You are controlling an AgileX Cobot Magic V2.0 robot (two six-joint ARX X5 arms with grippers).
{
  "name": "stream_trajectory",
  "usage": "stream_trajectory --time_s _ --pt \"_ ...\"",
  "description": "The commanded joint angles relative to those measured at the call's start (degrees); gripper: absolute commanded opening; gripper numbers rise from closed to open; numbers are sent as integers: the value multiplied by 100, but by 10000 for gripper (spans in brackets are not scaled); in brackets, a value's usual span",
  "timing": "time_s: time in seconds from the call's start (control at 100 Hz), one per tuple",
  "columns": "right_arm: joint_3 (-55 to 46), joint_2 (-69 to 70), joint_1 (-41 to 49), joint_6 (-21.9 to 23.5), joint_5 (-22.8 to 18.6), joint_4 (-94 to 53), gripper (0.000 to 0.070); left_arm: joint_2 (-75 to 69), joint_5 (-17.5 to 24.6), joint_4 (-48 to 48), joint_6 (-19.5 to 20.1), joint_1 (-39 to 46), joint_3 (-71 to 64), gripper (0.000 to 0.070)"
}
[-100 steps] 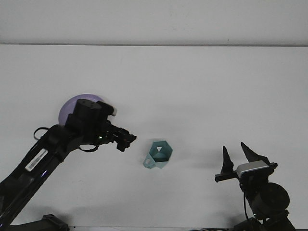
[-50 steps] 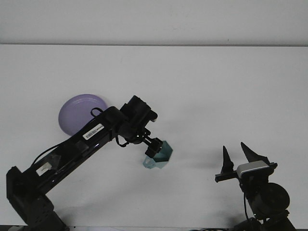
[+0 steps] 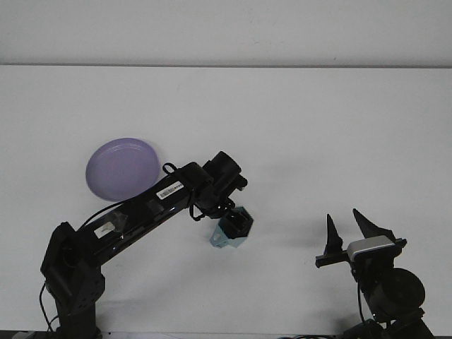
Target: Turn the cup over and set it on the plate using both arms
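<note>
Left gripper [image 3: 234, 223] sits over the cup [image 3: 232, 230] (jaw state unclear); grip firmly before lifting. Right gripper [image 3: 347, 227] spread.

White table [image 3: 296, 127] bears purple plate [image 3: 121, 168], teal cup [image 3: 232, 229].

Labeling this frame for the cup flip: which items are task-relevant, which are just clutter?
Task-relevant:
- teal cup, lying on its side
- purple plate, nothing on it
- left end effector, at the cup
- right end effector, fingers apart, away from the cup

Clutter:
- none visible; only the white table besides
</note>
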Motion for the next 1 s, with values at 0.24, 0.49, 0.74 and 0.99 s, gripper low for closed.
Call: stream_trajectory --time_s 0.24,0.49,0.74,0.99 --pt "22 17 22 83 4 52 384 94 -15 -59 334 -116 125 12" --pt "24 17 22 83 7 50 384 15 -20 -61 140 -52 138 12" --pt "22 17 22 85 4 48 384 -476 -35 -131 -20 341 216 12" --pt "24 17 22 107 2 48 384 -1331 -428 -546 -31 1556 216 12"
